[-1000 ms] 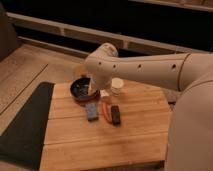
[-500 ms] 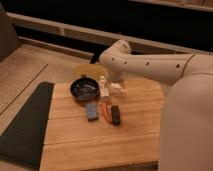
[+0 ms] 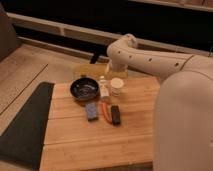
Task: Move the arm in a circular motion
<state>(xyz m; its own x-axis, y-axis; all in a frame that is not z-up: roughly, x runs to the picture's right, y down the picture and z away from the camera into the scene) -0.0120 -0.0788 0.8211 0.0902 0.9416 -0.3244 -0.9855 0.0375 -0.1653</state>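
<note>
The cream-white arm (image 3: 150,59) reaches in from the right, with a row of small dark holes along its tubular segment. Its rounded elbow joint (image 3: 123,46) sits above the back edge of the wooden table (image 3: 95,137). From the elbow a short segment drops toward the table behind a white cup (image 3: 116,85). The gripper (image 3: 115,71) is at the lower end of that segment, just behind the cup and a small bottle (image 3: 103,88). It touches none of the table's objects as far as I can see.
On the table are a dark bowl (image 3: 83,89), a blue-grey sponge (image 3: 91,111), an orange stick-like item (image 3: 105,111) and a dark bar (image 3: 115,115). A yellowish object (image 3: 91,70) lies behind the bowl. A dark mat (image 3: 25,125) lies at the left. The robot's body (image 3: 185,120) fills the right.
The elbow and lower arm have swung to the right and back, from above the bowl to behind the cup. The objects on the table have not moved.
</note>
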